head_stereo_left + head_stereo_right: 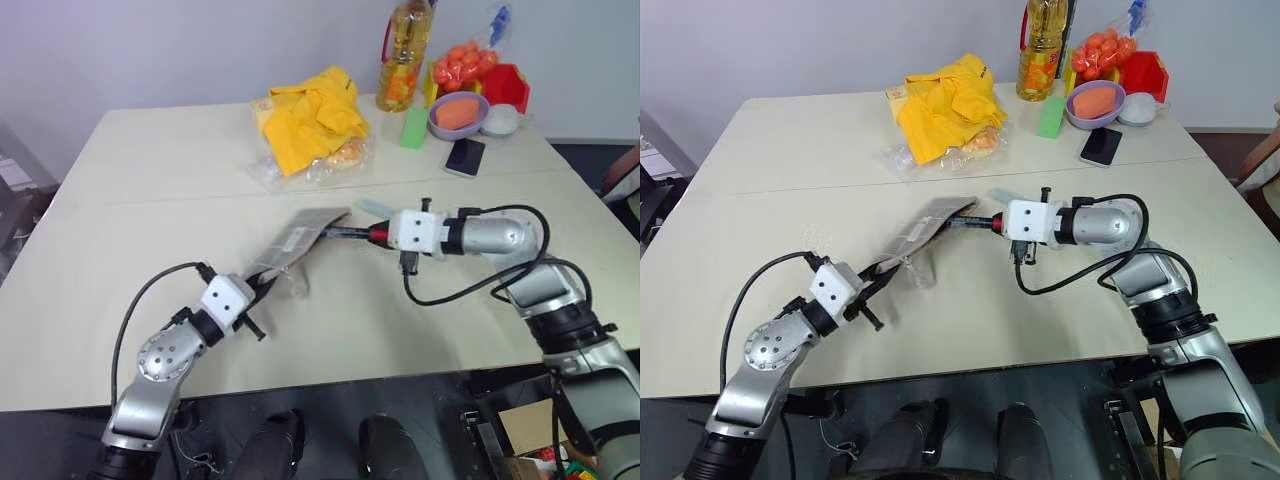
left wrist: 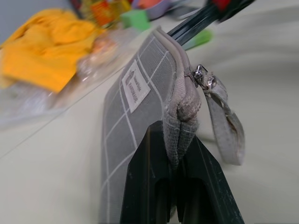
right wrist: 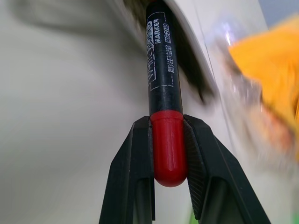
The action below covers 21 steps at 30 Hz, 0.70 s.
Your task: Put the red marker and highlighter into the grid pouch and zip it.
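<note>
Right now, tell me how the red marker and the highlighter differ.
The red marker is slim, with a black barrel and red cap; the highlighter is pale teal. The red marker is held off the table by its cap in the right end effector; the highlighter lies free on the table. The red marker's far end is at the mouth of the grid pouch; the highlighter sits outside it. Both lie near the pouch's far end.

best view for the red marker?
Right wrist view: the red marker runs up the middle, its red cap clamped in the right gripper, printed barrel legible, far end entering the grid pouch. Both eye views show it as a thin dark sliver between gripper and pouch. Left wrist view catches a blurred stretch beyond the pouch.
</note>
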{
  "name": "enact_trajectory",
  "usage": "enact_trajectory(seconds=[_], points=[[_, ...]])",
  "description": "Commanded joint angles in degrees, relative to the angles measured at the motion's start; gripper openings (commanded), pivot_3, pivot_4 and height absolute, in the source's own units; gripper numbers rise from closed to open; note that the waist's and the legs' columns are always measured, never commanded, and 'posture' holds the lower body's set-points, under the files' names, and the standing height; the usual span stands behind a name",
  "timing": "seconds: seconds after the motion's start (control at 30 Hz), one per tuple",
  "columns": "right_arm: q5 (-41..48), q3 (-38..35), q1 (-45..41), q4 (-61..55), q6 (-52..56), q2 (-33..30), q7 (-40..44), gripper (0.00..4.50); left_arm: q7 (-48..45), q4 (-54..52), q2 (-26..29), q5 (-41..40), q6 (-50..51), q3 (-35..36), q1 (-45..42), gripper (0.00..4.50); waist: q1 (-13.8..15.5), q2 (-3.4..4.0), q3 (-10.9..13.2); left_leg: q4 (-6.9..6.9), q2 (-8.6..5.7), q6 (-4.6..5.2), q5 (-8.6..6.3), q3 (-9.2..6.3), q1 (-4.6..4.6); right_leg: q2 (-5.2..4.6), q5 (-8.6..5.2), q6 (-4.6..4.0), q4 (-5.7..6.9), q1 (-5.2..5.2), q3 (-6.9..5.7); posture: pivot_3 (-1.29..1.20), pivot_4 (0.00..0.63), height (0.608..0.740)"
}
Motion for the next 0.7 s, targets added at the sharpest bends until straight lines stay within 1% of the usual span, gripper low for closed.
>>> enact_trajectory(seconds=[0.03,0.13,0.23,0.37,0.47,0.5,0.53,0.6,0.67,0.7], points=[[0.1,0.3,-1.5,-2.5,-2.2,0.1,1.7,0.34,-1.8,-2.2,1.0,-1.4,-1.6,0.0,-1.1,0.00,0.0,0.00,0.0,0.00,0.00,0.00,0.00,0.00,0.00,0.00,0.00,0.00,0.00,0.01,0.00,0.00,0.150,0.740],[-1.0,1.3,-1.5,-3.0,-4.5,0.1,1.9,0.34,-2.6,-2.0,1.2,-1.8,-1.6,0.0,-1.6,0.00,-0.1,0.00,0.0,0.00,0.00,0.00,0.00,0.01,0.00,-0.01,0.00,0.00,0.00,-0.01,0.02,0.00,0.150,0.740],[-2.8,2.8,-2.1,-3.7,-10.2,0.0,2.4,0.34,-4.7,-2.8,1.6,-2.8,-1.2,-0.8,-1.7,0.00,-0.1,0.00,0.0,0.00,0.00,0.00,0.00,0.00,0.00,0.01,0.00,0.00,0.00,-0.01,0.01,0.00,0.150,0.740],[-4.5,3.1,-4.8,-2.1,-11.7,0.5,2.4,0.34,-6.3,-2.3,2.0,-2.7,-1.7,-1.2,-2.0,0.00,-0.1,0.00,0.0,0.00,0.00,0.00,0.00,0.00,0.00,0.00,0.00,0.00,0.00,-0.01,0.01,0.00,0.150,0.740],[-5.2,2.9,-5.7,-1.2,-10.9,0.5,2.1,0.34,-6.6,-1.6,2.2,-2.6,-2.1,-1.0,-2.0,0.00,0.0,0.00,0.0,0.00,0.00,-0.01,0.00,0.00,0.00,0.01,0.00,0.00,0.00,-0.01,0.01,0.00,0.150,0.740],[-5.5,2.6,-5.9,-1.0,-10.4,0.5,1.9,1.41,-6.5,-1.4,2.2,-2.6,-2.2,-0.8,-2.0,0.00,0.0,0.00,0.0,0.00,0.00,0.00,0.00,0.00,0.00,0.00,0.00,0.00,0.00,-0.01,0.01,0.00,0.150,0.740],[-5.1,2.1,-5.9,-1.2,-9.8,0.5,1.6,1.84,-6.1,-1.2,2.1,-2.5,-2.2,-0.5,-2.0,0.00,0.0,0.00,0.0,0.00,0.00,0.00,0.00,0.00,0.00,0.00,0.00,0.00,0.00,-0.01,0.01,0.00,0.150,0.740],[-4.3,0.9,-5.8,-1.6,-8.4,0.5,1.0,2.94,-5.4,-0.8,1.9,-2.3,-2.3,-0.1,-1.9,0.00,0.0,0.00,0.0,0.00,0.00,0.00,0.00,0.00,0.00,0.00,0.00,0.00,0.00,-0.01,0.01,0.00,0.150,0.740],[-0.1,-2.6,-4.5,-1.9,-3.9,0.1,1.2,3.92,-3.4,-0.2,1.1,-1.8,-2.3,0.8,-1.7,0.00,0.0,0.00,0.0,0.00,0.00,0.00,0.00,0.00,0.00,0.00,0.00,0.00,0.00,-0.01,0.02,0.00,0.150,0.740],[3.1,-4.9,-3.7,-2.0,-0.6,0.3,1.2,3.92,-2.2,0.1,0.6,-1.8,-2.1,1.2,-1.7,0.00,0.1,0.00,0.0,0.00,0.00,0.00,0.00,0.00,0.00,0.00,0.00,0.00,0.00,-0.01,0.02,0.00,0.150,0.740]])
